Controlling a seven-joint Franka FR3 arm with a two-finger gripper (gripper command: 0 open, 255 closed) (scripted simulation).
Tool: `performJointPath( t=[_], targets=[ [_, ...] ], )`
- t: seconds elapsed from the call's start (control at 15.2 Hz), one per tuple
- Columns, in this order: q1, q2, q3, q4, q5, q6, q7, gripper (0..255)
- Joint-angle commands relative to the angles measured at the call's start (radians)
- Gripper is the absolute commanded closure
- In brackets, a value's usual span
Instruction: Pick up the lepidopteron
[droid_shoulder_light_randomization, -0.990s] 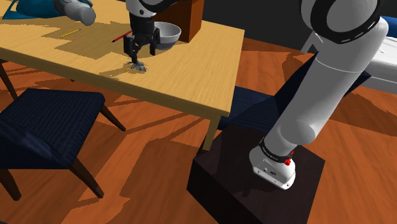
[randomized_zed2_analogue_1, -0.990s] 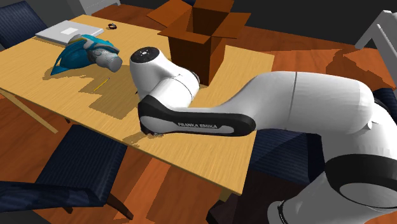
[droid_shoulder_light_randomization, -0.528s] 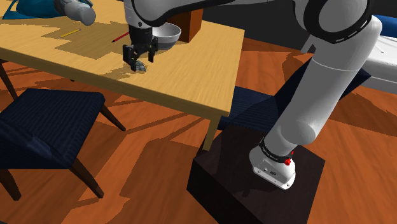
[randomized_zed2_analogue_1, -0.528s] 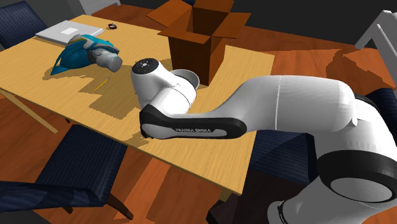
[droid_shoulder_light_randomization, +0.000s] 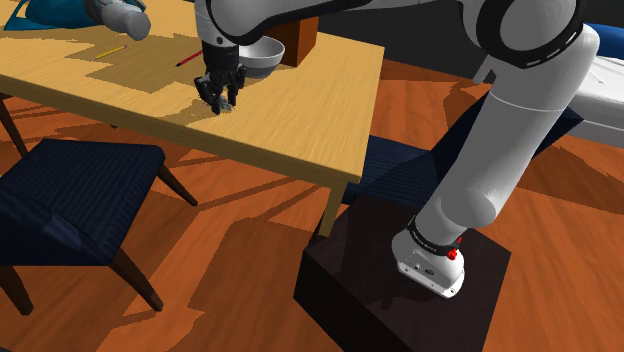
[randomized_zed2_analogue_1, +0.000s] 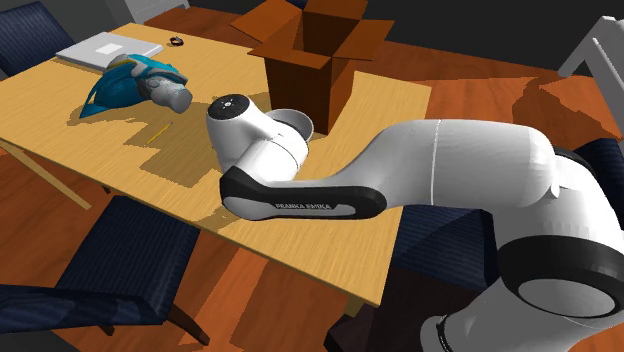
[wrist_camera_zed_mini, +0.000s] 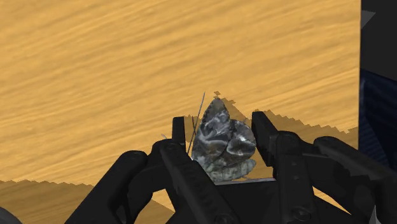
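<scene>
A small grey and white mottled butterfly (wrist_camera_zed_mini: 221, 140) stands with folded wings on the wooden table (droid_shoulder_light_randomization: 290, 110). In the wrist view my gripper (wrist_camera_zed_mini: 219, 121) has its two black fingers on either side of the wings, not yet shut on it. In the shoulder view the gripper (droid_shoulder_light_randomization: 218, 102) points straight down at the table, just in front of a grey bowl (droid_shoulder_light_randomization: 262, 55), and the fingers cover most of the butterfly. In the second exterior view the white forearm (randomized_zed2_analogue_1: 300, 190) lies over that spot.
A brown cardboard box (randomized_zed2_analogue_1: 315, 50) stands open behind the bowl (randomized_zed2_analogue_1: 292, 122). A blue bag with a grey cylinder (randomized_zed2_analogue_1: 135, 82), a white flat slab (randomized_zed2_analogue_1: 105, 48), a yellow pencil (droid_shoulder_light_randomization: 110, 50) and a red pen (droid_shoulder_light_randomization: 190, 60) lie further along the table. A dark blue chair (droid_shoulder_light_randomization: 70, 195) stands beside it.
The gripper came down over the butterfly and its fingers, wide apart one second ago, are closing in on the wings but have not yet gripped them. The butterfly stays on the same spot.
</scene>
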Motion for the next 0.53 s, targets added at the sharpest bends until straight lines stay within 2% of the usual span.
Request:
performJointPath(
  t=[0.0, 0.2, 0.46],
  targets=[
    [0.0, 0.002, 0.0, -0.001, 0.0, 0.001, 0.0, 255],
    [-0.001, 0.001, 0.0, -0.004, 0.001, 0.003, -0.001, 255],
    [-0.001, -0.007, 0.001, 0.04, 0.005, -0.048, -0.006, 255]
  ],
)
